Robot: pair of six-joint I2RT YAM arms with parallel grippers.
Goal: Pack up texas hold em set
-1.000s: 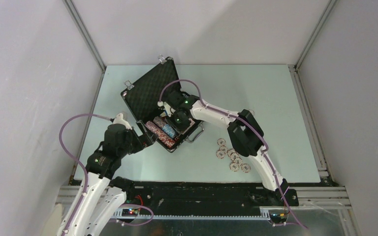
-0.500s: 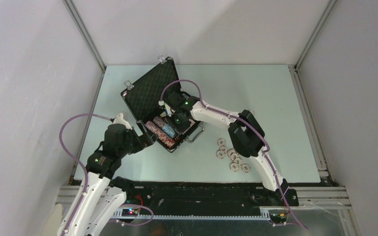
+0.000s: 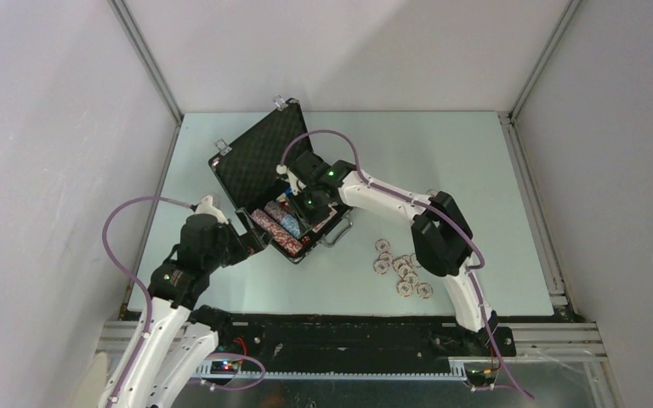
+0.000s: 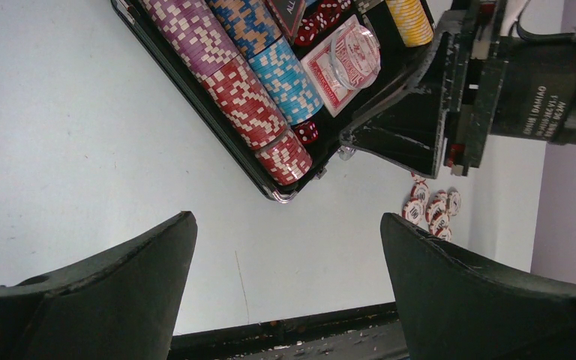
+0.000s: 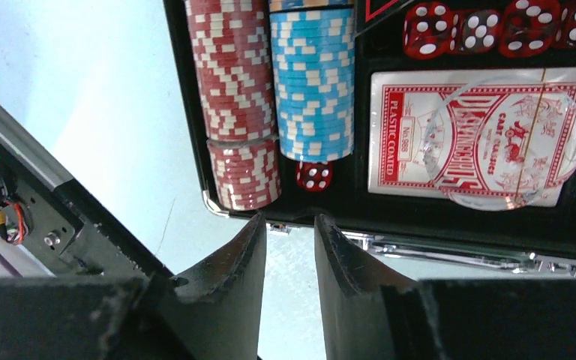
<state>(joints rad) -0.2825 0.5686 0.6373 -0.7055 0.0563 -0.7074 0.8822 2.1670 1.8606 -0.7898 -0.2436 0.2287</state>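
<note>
The left arm (image 3: 170,285) is folded low at the near left, its left gripper (image 4: 285,225) spread wide and empty, while the right arm (image 3: 391,202) stretches forward and leftward, its right gripper (image 5: 290,219) pointing down, fingers (image 5: 232,255) narrowly apart, gripping nothing.

The worktop (image 3: 476,170) is a pale, faintly green sheet, matte and evenly lit, with only soft shadows on it. Plain white panels close it in on three sides: a back wall (image 3: 340,51), a left wall (image 3: 42,170) and a right wall (image 3: 629,170) (all of them bare). Slim aluminium struts (image 3: 147,64) climb the far corners. A black strip (image 3: 349,336) edges the near side, with a slotted grey rail (image 3: 349,374) below it.
</note>
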